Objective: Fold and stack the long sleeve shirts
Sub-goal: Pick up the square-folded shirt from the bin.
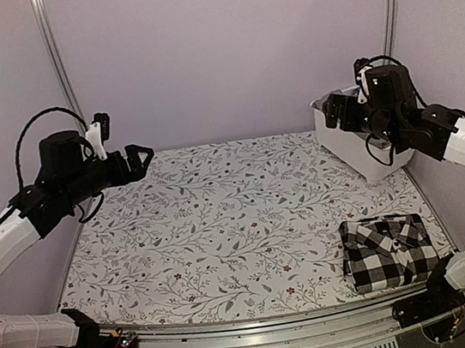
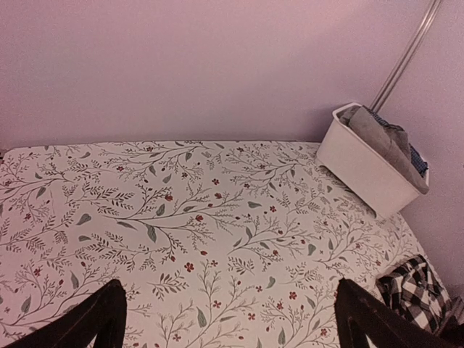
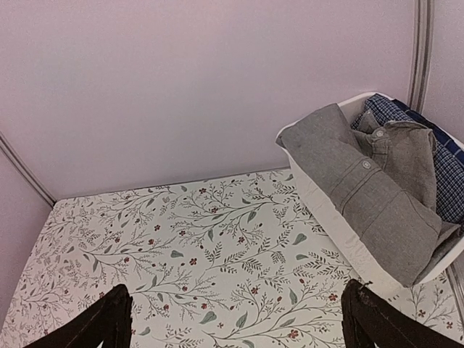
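The black-and-white checked shirt lies folded on the table at the near right; its edge shows in the left wrist view. The grey shirt lies heaped in the white bin. It also shows in the left wrist view. My left gripper is open and empty, raised above the table's far left. My right gripper is open and empty, raised next to the bin at the far right.
The bin stands tilted at the table's far right corner and also holds a blue checked cloth. The table carries a floral cloth. Plain walls with metal posts close in the back and sides.
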`<state>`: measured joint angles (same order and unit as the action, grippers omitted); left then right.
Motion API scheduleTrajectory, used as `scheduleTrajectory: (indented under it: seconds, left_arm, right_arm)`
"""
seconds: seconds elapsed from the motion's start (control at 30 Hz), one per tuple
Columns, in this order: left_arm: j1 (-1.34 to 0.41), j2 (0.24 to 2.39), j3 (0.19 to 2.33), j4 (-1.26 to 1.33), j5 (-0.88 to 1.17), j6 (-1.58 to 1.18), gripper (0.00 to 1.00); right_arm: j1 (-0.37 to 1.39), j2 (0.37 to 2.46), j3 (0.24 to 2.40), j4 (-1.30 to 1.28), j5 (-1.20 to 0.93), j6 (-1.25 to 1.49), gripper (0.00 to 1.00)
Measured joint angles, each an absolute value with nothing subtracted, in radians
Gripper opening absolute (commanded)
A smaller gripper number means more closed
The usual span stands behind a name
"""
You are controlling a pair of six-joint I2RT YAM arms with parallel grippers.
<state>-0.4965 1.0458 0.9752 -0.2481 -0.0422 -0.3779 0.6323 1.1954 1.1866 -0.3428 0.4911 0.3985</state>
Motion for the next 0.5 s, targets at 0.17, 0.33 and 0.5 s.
scheduleTrajectory:
  seconds: [0.17, 0.33, 0.5]
  left_arm:
    - [-0.496, 1.046, 0.975, -0.249, -0.041, -0.378, 1.00]
    - [-0.496, 1.047, 0.976, -0.255, -0.033, -0.382, 1.00]
    - [-0.496, 1.047, 0.984, -0.268, -0.024, -0.390, 1.00]
  right_arm:
    - [0.540, 1.282, 1.285, -0.365, 0.423, 0.373, 0.99]
    - [0.312, 1.448, 1.381, -0.368, 0.295, 0.361, 0.94]
    - [0.178, 1.644, 1.446, -0.381, 0.193, 0.358, 0.93]
